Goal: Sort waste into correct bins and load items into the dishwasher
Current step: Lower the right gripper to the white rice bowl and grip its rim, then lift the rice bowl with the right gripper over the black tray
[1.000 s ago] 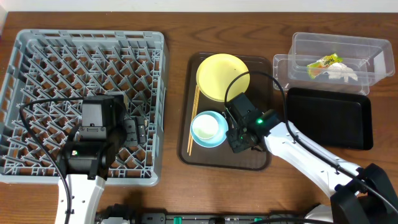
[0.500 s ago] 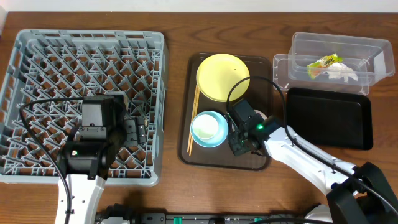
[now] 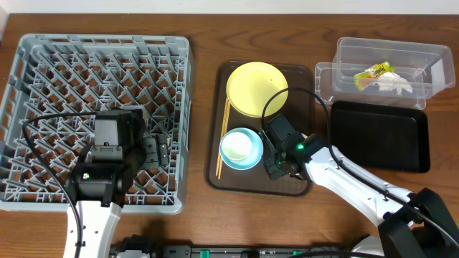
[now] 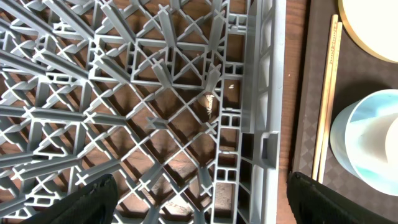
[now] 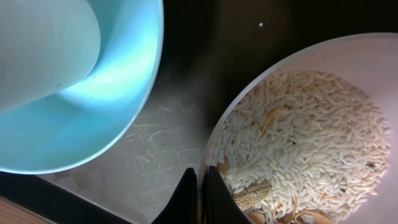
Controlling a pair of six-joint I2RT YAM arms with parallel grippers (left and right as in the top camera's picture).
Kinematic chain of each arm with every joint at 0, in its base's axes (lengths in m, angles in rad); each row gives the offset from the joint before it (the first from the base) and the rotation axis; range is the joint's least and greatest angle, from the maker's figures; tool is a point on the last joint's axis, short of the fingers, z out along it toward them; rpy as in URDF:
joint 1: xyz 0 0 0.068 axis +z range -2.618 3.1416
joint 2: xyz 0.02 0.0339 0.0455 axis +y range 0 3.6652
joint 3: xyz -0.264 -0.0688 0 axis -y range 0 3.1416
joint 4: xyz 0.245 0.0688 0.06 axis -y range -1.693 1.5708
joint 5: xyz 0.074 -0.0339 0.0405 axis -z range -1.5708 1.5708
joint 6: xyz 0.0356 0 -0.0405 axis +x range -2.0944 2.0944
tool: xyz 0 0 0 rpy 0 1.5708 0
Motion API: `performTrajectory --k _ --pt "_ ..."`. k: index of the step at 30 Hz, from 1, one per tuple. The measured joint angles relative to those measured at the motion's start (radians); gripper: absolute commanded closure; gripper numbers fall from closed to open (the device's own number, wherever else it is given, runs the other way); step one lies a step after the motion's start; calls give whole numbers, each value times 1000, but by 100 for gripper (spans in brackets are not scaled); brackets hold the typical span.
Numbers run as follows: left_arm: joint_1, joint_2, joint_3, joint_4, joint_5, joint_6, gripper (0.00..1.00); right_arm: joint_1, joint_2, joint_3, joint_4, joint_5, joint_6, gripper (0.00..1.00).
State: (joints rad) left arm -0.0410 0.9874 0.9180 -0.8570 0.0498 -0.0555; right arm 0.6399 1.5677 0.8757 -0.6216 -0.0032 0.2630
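My right gripper (image 5: 202,183) is shut on the rim of the white bowl (image 5: 323,55), which holds cooked rice (image 5: 311,130) and some brown scraps. The bowl sits on the brown tray (image 3: 301,86) beside the light blue bowl (image 3: 240,148), which has the small white cup (image 5: 43,50) in it. In the overhead view the right gripper (image 3: 278,163) hides the white bowl. The yellow plate (image 3: 257,87) and chopsticks (image 3: 224,140) lie on the same tray. My left gripper (image 4: 202,205) is open over the grey rack (image 3: 43,57), near its right edge.
The clear tub (image 3: 423,54) at the back right holds the green-and-yellow wrapper (image 3: 374,72) and something white. The black tray (image 3: 376,135) lies in front of it. The left wrist view shows the chopsticks (image 4: 326,99) and blue bowl (image 4: 373,143) just past the rack's wall.
My right gripper has shifted slightly right and toward the front over the brown tray. The left arm has not moved.
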Motion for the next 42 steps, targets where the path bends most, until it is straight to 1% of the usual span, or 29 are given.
performTrajectory --k 11,20,27,31,35,42 --pt "0 0 0 0 0 0 11 0 0 12 -10 4 23 99" --pt "0 0 0 -10 0 0 11 -6 0 154 -151 -11 60 99" --pt "0 0 0 -11 0 0 11 -61 0 296 -288 -24 63 99" --pt "0 0 0 -11 0 0 11 -123 0 369 -329 -53 55 99" --pt "0 0 0 -11 0 0 11 -224 0 413 -335 -113 32 99" --pt "0 0 0 -11 0 0 11 -476 0 415 -365 -309 -51 99"
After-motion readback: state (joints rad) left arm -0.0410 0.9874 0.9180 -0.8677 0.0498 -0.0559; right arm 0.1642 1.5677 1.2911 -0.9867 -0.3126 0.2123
